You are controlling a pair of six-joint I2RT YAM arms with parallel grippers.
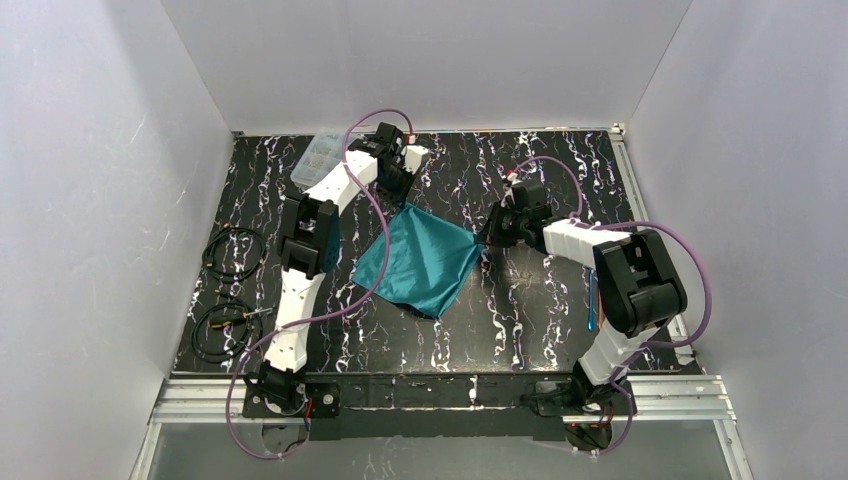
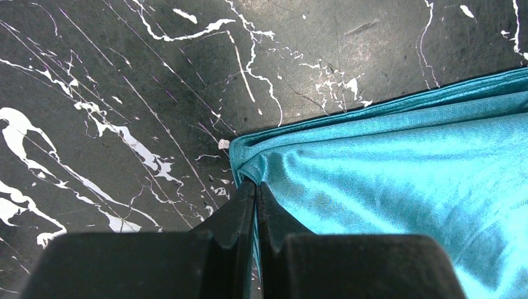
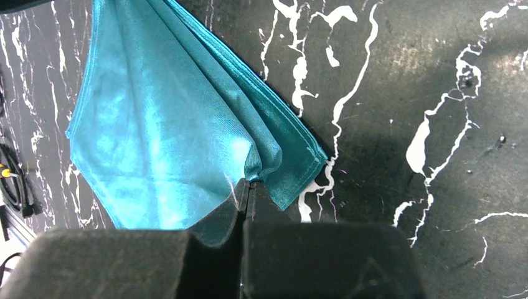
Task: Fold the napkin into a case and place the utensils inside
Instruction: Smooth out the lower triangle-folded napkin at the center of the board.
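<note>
Teal napkin (image 1: 420, 262) is laid near the clear box (image 1: 318, 155), one corner pinched in the left gripper (image 2: 255, 184), another in the right gripper (image 3: 247, 187). Both corners are best carried evenly so hems are matched.

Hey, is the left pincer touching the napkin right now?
Touching. The left wrist view shows the left pincer shut on a corner of the napkin, with cloth pinched between its fingers.

the top view looks down from high behind the near edge over the whole table (image 1: 520, 330). each wrist view hangs close above one corner of the napkin (image 1: 420, 262), shared by all three.
</note>
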